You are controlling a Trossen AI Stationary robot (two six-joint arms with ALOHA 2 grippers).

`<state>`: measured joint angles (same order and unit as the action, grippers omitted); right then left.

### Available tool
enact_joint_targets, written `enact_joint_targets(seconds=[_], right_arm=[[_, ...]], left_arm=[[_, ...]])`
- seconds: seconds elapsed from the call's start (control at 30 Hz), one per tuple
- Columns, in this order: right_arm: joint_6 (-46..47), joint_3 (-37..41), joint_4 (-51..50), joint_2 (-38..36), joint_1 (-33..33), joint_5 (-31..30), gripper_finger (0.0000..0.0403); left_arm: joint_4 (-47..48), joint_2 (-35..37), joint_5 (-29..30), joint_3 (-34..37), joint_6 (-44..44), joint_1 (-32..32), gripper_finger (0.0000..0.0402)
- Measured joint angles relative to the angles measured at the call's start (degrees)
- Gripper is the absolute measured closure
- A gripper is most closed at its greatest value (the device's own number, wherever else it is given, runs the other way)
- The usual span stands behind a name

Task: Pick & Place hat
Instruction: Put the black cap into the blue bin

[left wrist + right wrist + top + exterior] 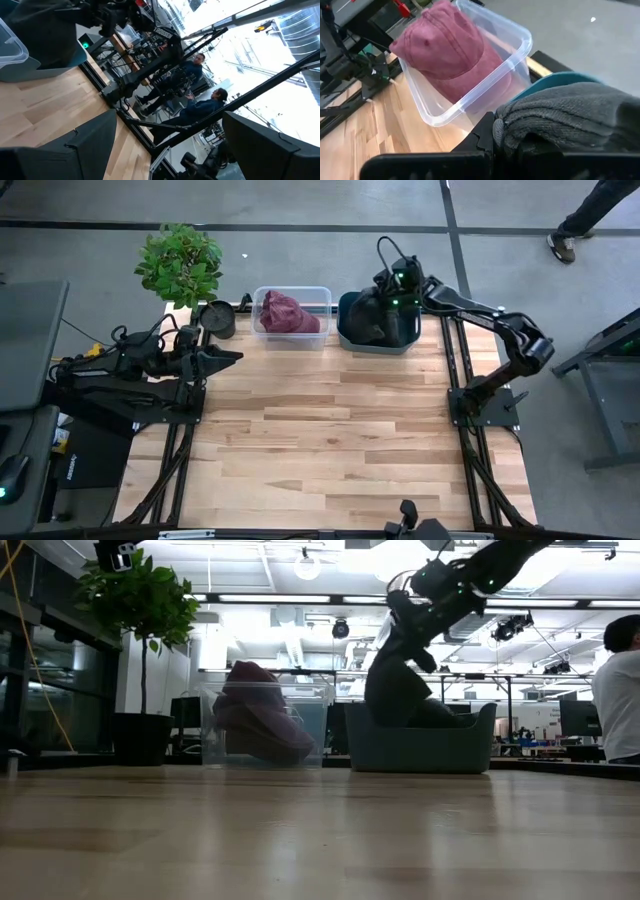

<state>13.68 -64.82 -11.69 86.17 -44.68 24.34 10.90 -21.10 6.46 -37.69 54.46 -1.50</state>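
Clear plastic bin point(292, 317) at the desk's point(320, 450) far edge holds a maroon cap point(287, 311). The teal bin point(378, 338) just right of it holds a grey knit hat point(372, 316). Right tool point(385, 298) stands over the teal bin, pinching the grey knit hat. Left tool point(228, 357) waits spread at the desk's left edge.

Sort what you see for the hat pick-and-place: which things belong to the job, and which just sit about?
Job: grey hat in right pincer; teal bin; maroon cap; clear tub.
Lying about: potted plant; black pot; waiting left pincer.
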Motion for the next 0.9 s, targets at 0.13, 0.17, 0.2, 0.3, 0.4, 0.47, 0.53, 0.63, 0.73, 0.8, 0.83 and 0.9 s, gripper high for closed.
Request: enact_joint_targets(seconds=[0.13, 0.17, 0.2, 0.3, 0.4, 0.47, 0.53, 0.63, 0.73, 0.8, 0.83, 0.9], right_arm=[[1.33, 0.00, 1.13, 3.08, 0.60, -0.21, 0.0393], [1.35, 0.00, 0.94, 3.62, 0.60, -0.31, 0.0393], [1.42, 0.00, 0.90, 4.02, 0.60, -0.38, 0.0393], [1.83, 0.00, -0.01, 4.48, 0.59, -1.38, 0.0393], [2.48, 0.00, -2.37, 4.48, 0.10, -3.47, 0.0393], [3.34, 0.00, -4.49, 4.24, -0.42, -5.24, 0.0393], [4.59, 0.00, -6.72, 3.86, -0.86, -6.96, 0.0393], [5.37, 0.00, -10.13, 2.93, -1.41, -10.09, 0.0393], [5.79, 0.00, -12.51, 1.68, -1.70, -12.75, 0.0393], [6.87, 0.00, -13.88, 0.84, -1.83, -15.33, 0.0392], [6.99, 0.00, -14.53, 0.48, -1.92, -16.08, 0.0392], [6.86, 0.00, -16.40, 0.04, -2.01, -17.17, 0.0392]], left_arm=[[-0.01, 0.00, -0.02, 0.00, 0.00, 0.00, 0.0062], [-0.02, 0.00, -0.03, 0.00, 0.02, 0.00, 0.0062], [0.00, 0.00, -0.04, 0.00, 0.02, 0.00, 0.0062], [-0.02, 0.00, -0.04, 0.00, 0.06, 0.00, 0.0062], [-0.02, 0.00, -0.04, 0.00, 0.36, 0.00, 0.0062], [-0.02, 0.00, -0.03, 0.00, 0.50, 0.00, 0.0062], [-0.02, 0.00, -0.02, 0.00, 0.91, 0.00, 0.0062], [-0.04, 0.00, 0.05, 0.00, 0.94, 0.00, 0.0062], [-0.02, -0.02, 0.07, 0.00, 1.34, -0.01, 0.0062], [0.00, -0.04, 0.09, 0.00, 1.36, 0.00, 0.0062], [-0.02, -0.04, 0.11, 0.00, 1.36, -0.01, 0.0062], [-0.02, -0.04, 0.11, 0.00, 1.37, 0.00, 0.0062]])
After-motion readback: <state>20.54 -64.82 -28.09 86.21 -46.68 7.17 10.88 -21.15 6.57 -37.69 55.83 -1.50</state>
